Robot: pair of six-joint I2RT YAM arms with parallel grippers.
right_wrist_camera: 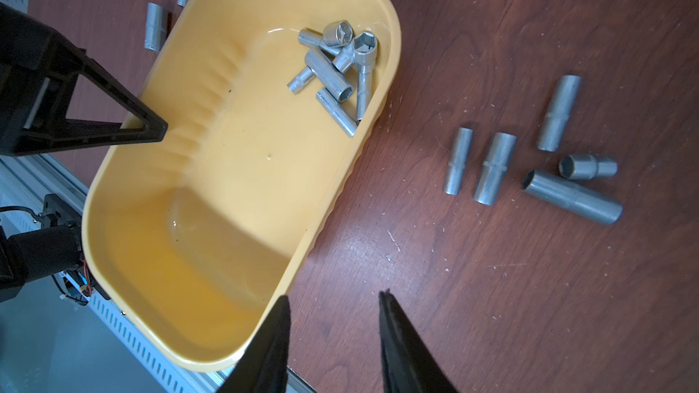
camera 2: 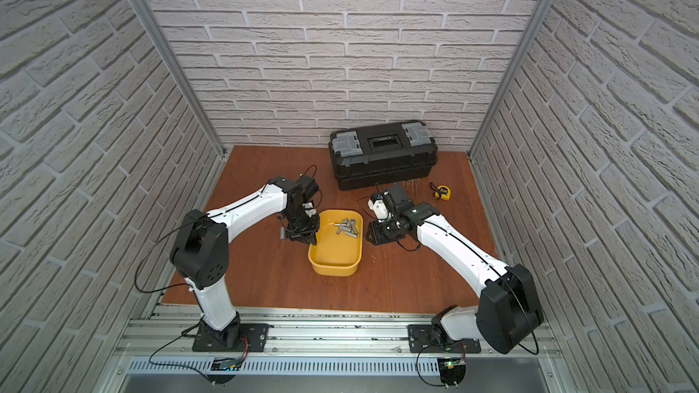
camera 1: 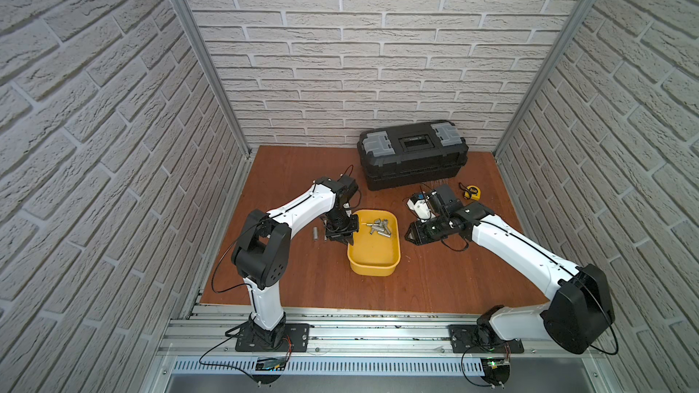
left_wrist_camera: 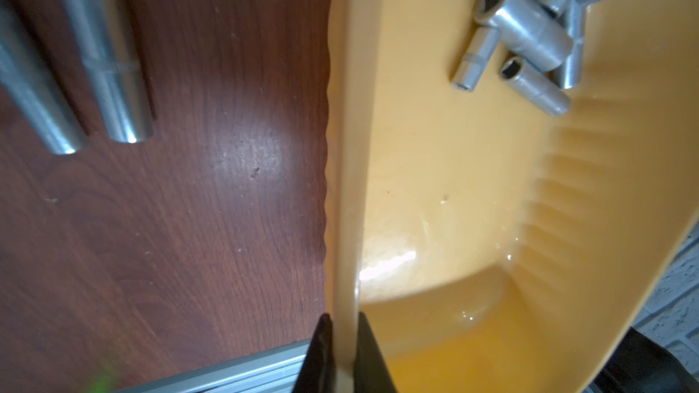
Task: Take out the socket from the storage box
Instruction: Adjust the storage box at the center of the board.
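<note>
The yellow storage box sits mid-table. Several silver sockets lie bunched in its far right corner, and the rest of its floor is bare. My left gripper is shut on the box's left rim, one finger inside and one outside. My right gripper hangs open and empty just outside the box's right wall.
A few loose sockets lie on the wood left of the box. Several more sockets lie right of it, under my right arm. A black toolbox stands at the back wall, with a yellow tape measure beside it.
</note>
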